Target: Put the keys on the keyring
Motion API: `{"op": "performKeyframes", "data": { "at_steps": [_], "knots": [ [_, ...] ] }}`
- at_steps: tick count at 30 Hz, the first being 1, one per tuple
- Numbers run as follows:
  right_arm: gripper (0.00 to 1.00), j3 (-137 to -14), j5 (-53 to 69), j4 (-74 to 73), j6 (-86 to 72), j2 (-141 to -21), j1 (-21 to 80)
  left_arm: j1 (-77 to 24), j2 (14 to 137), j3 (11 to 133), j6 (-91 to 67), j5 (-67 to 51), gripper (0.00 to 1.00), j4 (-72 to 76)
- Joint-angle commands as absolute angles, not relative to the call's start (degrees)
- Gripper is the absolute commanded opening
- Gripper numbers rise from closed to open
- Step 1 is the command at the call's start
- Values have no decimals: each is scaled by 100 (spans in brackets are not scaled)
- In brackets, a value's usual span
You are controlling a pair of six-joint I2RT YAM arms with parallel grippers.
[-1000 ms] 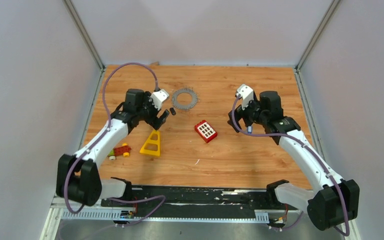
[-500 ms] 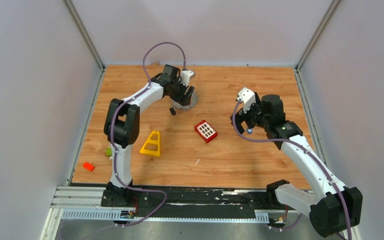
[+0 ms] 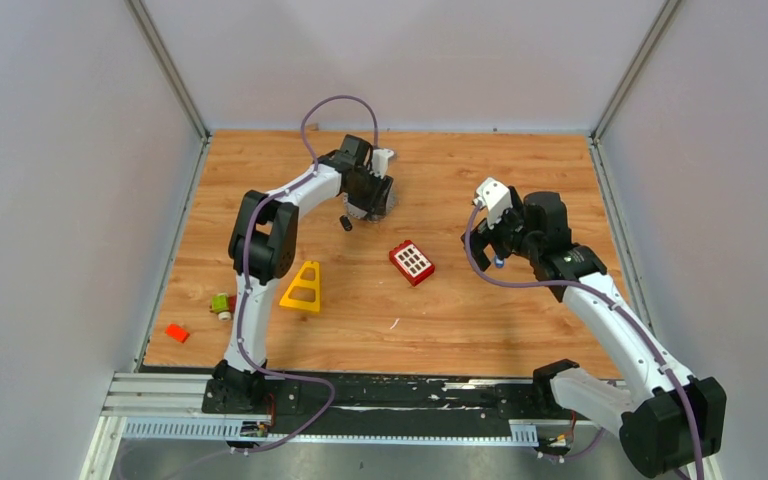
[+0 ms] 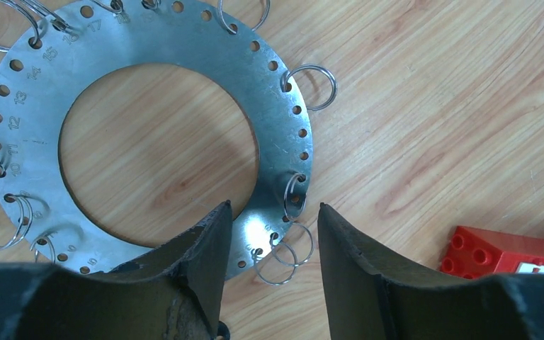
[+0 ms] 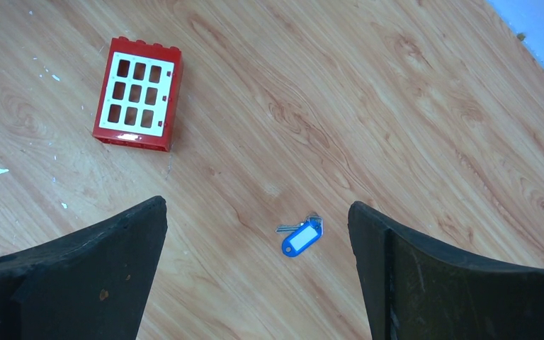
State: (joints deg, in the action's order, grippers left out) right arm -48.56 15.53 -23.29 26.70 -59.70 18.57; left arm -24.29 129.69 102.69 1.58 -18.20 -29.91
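My left gripper (image 4: pixel 273 209), jaws partly open, straddles the keyring (image 4: pixel 280 134) rim; my right gripper (image 5: pixel 256 205), wide, hangs high above the blue key (image 5: pixel 302 237).

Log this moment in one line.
left hand: open, straddling keyring rim | right hand: open above blue key | black key: loose beside keyring

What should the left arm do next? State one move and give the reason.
Probably close the left gripper on the keyring: its fingers straddle the flat band, one over the hole, one outside, jaws apart. Gripping would steady the ring for threading the blue key.
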Motion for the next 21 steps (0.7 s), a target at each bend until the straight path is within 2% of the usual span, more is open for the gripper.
{"op": "performKeyframes", "data": {
  "at_steps": [1,14,19,21],
  "knots": [
    [100,-4857,1492,-2199,2759,-5998,1863,-2452,13004,10394,26,-1934,54,-2817],
    [99,-4891,1390,-2240,2797,-6200,1868,-2565,12906,10212,170,-1925,55,-2553],
    [99,-4893,1383,-2253,2804,-6214,1863,-2575,12970,10230,184,-1819,50,-2568],
    [99,-4886,1378,-2258,2803,-6214,1863,-2575,12980,10222,156,-1839,45,-2566]
  ]
}}
